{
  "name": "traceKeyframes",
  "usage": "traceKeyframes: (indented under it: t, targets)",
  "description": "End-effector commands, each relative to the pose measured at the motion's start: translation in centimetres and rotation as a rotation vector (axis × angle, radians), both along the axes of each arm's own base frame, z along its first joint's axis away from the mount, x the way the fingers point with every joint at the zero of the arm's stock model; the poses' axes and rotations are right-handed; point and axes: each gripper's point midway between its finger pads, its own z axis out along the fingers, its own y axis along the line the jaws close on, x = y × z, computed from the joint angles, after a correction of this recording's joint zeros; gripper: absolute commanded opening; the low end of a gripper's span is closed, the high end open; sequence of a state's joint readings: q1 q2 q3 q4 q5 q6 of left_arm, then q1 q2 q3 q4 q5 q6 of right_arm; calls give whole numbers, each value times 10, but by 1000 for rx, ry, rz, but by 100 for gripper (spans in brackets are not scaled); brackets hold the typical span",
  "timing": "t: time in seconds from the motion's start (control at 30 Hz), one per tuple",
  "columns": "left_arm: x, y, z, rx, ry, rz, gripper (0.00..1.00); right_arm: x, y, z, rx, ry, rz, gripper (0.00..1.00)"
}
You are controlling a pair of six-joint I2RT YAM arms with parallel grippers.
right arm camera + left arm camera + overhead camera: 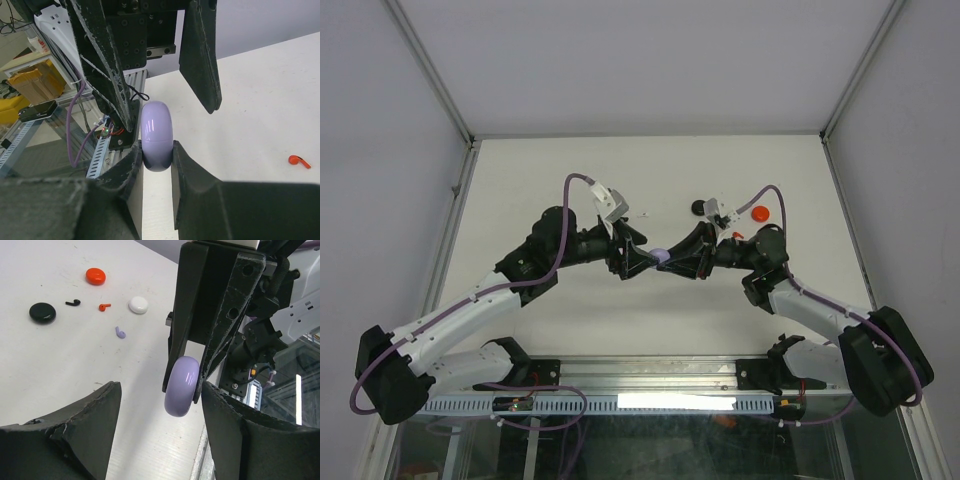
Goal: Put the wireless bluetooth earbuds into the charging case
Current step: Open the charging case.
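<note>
My right gripper (157, 150) is shut on a closed lavender charging case (156, 125), holding it on edge above the table between the two arms (661, 257). My left gripper (160, 387) is open, its fingers (200, 60) spread on either side of the case (182, 386) without touching it. On the table beyond lie a lavender earbud (120, 332), a red earbud (104, 306) and a black earbud (73, 303). The red earbud also shows in the right wrist view (299, 161). A white earbud also shows.
A red round case (95, 275), a black round case (42, 312) and a white round case (138, 304) lie near the loose earbuds. The table's near edge and a metal rail (650, 375) run just below the grippers.
</note>
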State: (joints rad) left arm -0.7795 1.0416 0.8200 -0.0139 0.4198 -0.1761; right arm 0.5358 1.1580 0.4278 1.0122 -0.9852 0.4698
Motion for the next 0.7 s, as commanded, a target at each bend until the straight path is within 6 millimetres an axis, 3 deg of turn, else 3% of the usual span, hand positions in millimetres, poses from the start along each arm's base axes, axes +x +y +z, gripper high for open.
traceKeyframes:
  t: [0.0, 0.37, 0.67]
  targets:
    - [6, -4, 4, -12, -15, 18, 66, -5, -1, 30, 58, -112, 10, 0]
    - [27, 5, 8, -25, 20, 124, 65, -11, -3, 27, 54, -145, 23, 0]
    - [33, 15, 18, -63, 40, 164, 66, -16, -5, 24, 52, -165, 33, 0]
